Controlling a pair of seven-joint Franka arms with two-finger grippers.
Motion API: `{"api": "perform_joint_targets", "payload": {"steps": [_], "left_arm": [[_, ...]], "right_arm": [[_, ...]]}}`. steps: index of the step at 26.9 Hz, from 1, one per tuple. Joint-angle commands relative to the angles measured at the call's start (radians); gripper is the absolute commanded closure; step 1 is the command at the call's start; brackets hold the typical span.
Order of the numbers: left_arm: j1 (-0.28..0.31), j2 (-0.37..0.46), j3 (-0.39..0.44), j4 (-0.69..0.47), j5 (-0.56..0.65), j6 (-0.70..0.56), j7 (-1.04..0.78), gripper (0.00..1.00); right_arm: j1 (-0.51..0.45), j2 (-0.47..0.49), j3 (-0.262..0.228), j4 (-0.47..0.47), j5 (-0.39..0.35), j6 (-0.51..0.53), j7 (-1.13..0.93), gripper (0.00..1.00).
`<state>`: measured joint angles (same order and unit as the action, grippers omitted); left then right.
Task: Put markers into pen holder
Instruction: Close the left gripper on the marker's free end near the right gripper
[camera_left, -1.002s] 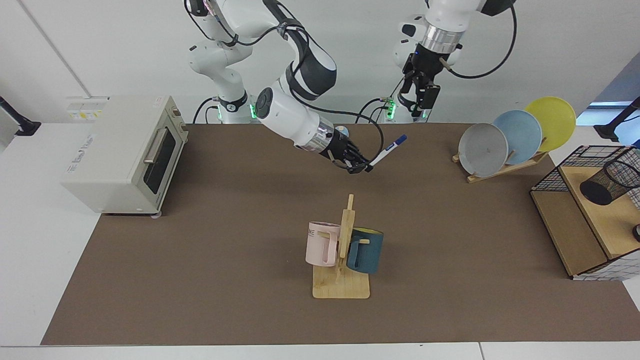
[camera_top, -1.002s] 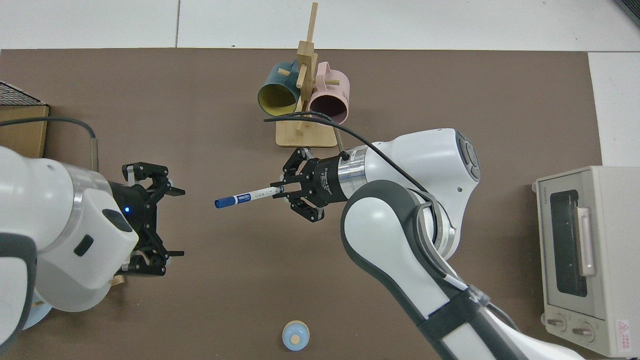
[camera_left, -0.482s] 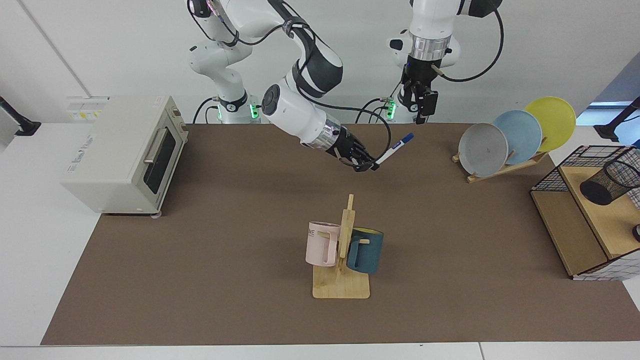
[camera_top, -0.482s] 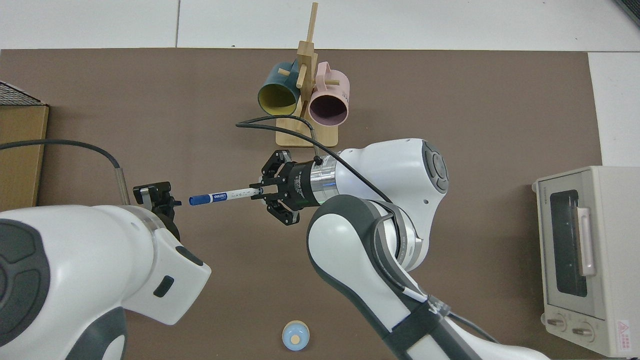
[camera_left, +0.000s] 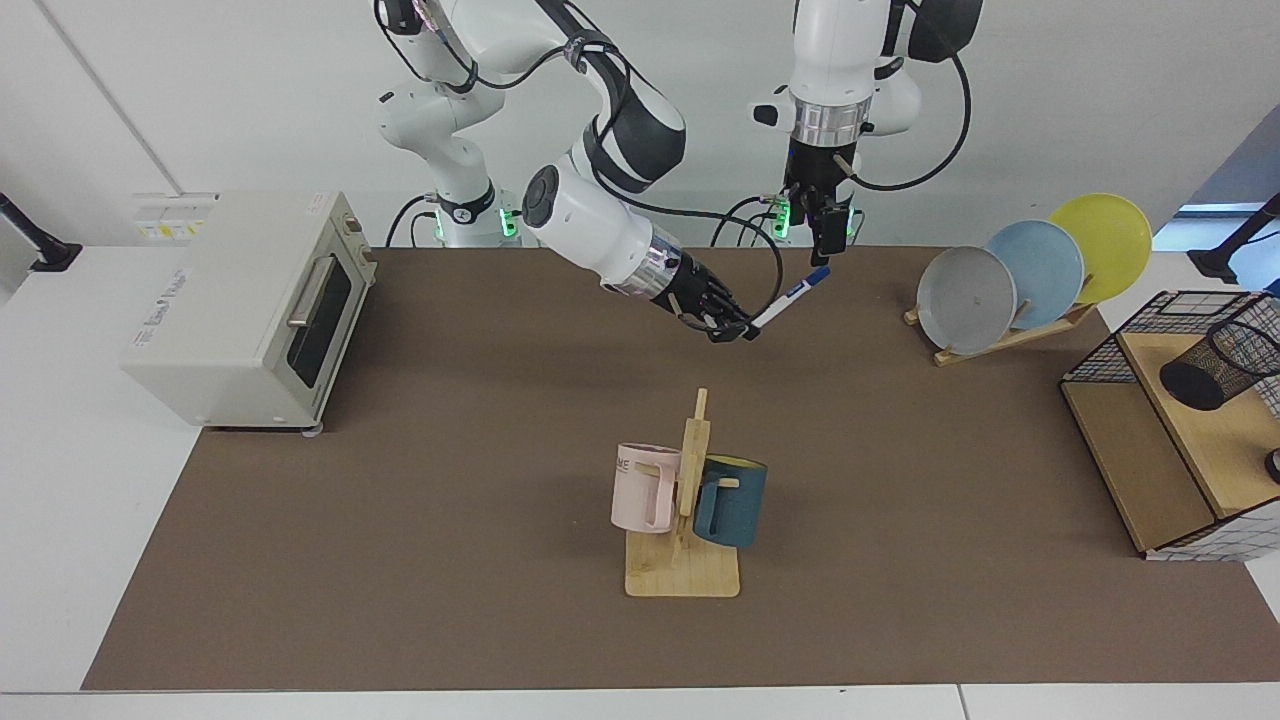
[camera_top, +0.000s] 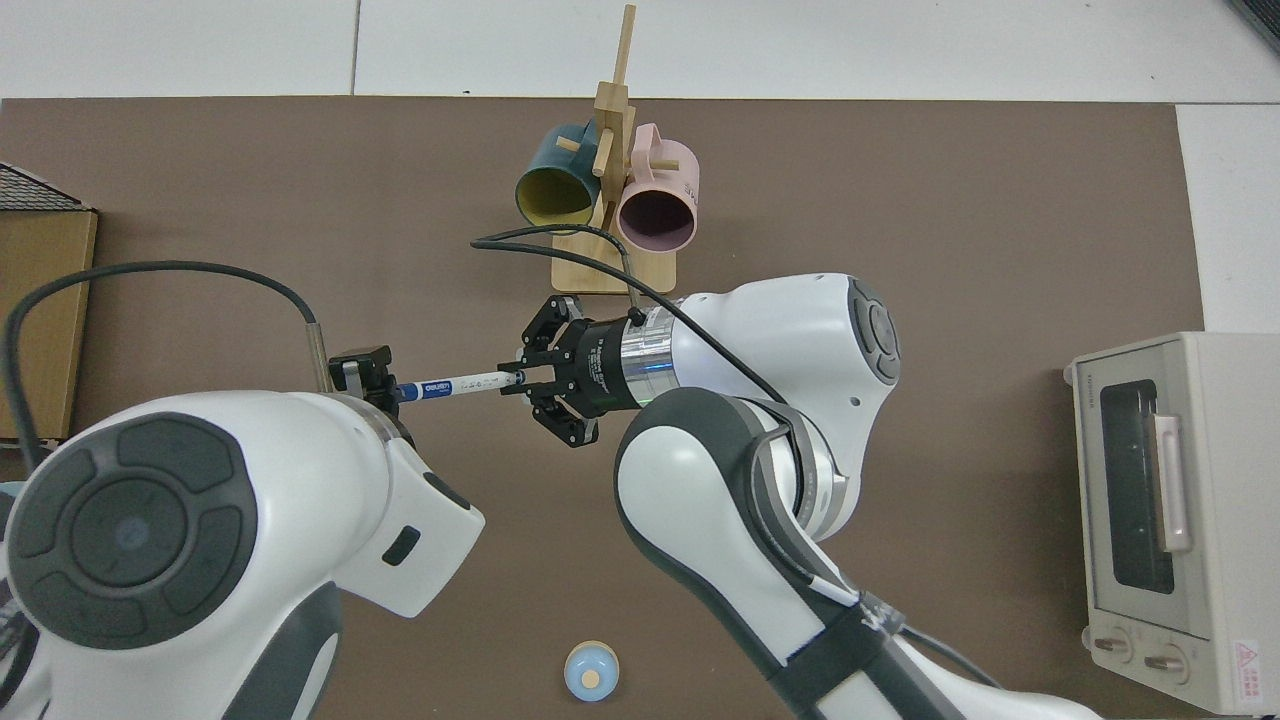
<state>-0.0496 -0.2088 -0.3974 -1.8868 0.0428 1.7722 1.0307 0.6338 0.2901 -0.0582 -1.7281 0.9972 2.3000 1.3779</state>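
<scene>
In the facing view, the right gripper (camera_left: 735, 328) pinches the tail end of the marker (camera_left: 790, 297) and holds it up off the table, with the blue cap pointing up toward the left gripper (camera_left: 822, 240). That thin grip on just the end is the worry — if the left gripper bumps the cap, the marker could swing or slip out and fall. The left arm comes straight down from above, its gripper just over the cap, and I cannot tell if its fingers are apart or together. The right arm reaches out low across the table, bent at the elbow. The pen holder (camera_left: 1218, 366) stands upright on the wooden shelf far off. In the top view, the right gripper (camera_top: 522, 379) squeezes the marker (camera_top: 452, 383), which lies flat and points at the left gripper (camera_top: 366, 377) — the blue cap shows just beside it.
</scene>
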Motion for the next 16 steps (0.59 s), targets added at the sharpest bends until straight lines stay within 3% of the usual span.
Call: {"api": "perform_joint_targets", "payload": {"steps": [1, 8, 14, 16], "left_arm": [[-0.021, 0.038, 0.009, 0.000, 0.042, 0.053, -0.015, 0.00], [-0.023, 0.049, 0.008, 0.000, 0.042, 0.064, -0.015, 0.03], [-0.021, 0.049, 0.009, 0.003, 0.032, 0.058, -0.014, 0.49], [-0.021, 0.049, 0.009, 0.015, 0.032, 0.047, -0.014, 0.60]], "right_arm": [[0.001, -0.011, 0.008, 0.009, -0.003, -0.005, 0.027, 1.00], [0.001, -0.012, 0.009, 0.009, -0.003, -0.005, 0.027, 1.00], [0.001, -0.012, 0.011, 0.009, -0.003, -0.005, 0.032, 1.00], [0.001, -0.012, 0.011, 0.009, -0.003, -0.005, 0.032, 1.00]]}}
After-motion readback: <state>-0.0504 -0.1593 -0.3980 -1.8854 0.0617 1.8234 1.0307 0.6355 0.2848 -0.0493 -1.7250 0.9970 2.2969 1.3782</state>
